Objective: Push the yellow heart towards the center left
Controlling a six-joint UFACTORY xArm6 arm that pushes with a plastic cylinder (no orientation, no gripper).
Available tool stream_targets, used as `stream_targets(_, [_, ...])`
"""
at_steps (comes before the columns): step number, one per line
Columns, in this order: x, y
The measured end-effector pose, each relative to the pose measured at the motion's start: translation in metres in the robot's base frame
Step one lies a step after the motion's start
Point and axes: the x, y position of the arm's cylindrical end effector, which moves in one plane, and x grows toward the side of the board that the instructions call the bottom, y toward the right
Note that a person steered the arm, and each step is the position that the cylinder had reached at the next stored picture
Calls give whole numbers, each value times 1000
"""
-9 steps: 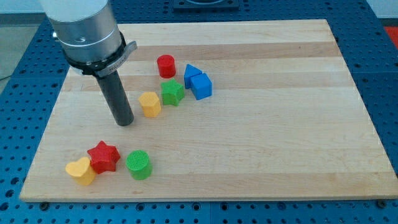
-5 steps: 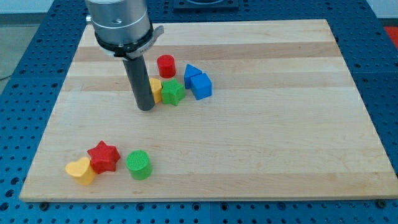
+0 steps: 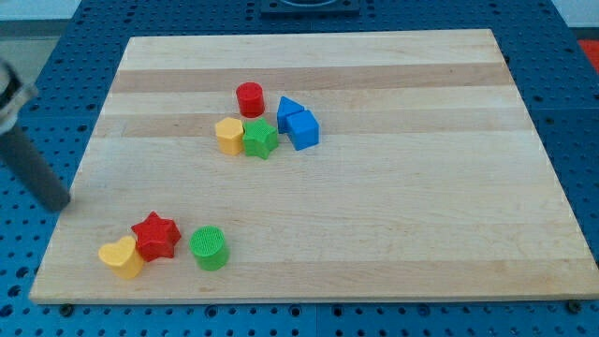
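Note:
The yellow heart [image 3: 121,257] lies near the board's bottom left corner, touching the red star [image 3: 155,235] on its right. My rod is blurred at the view's left edge. My tip [image 3: 59,202] is just off the board's left edge, above and to the left of the yellow heart and well apart from it.
A green cylinder [image 3: 210,248] stands right of the red star. Near the board's upper middle are a yellow block [image 3: 228,135] touching a green star [image 3: 260,139], a red cylinder [image 3: 250,98], a blue triangle [image 3: 287,109] and a blue cube [image 3: 303,130]. The wooden board [image 3: 421,206] lies on a blue perforated table.
The rod moved right and pushed the yellow block up against the green star, then swung far left to the board's left edge. The yellow heart has not moved.

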Motion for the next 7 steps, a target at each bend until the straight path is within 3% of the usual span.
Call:
stream_targets(1, [76, 15])
stream_targets(3, [71, 114])
stream_targets(4, [55, 117])
stream_targets(6, [-23, 44])
stream_targets(7, [-47, 40])
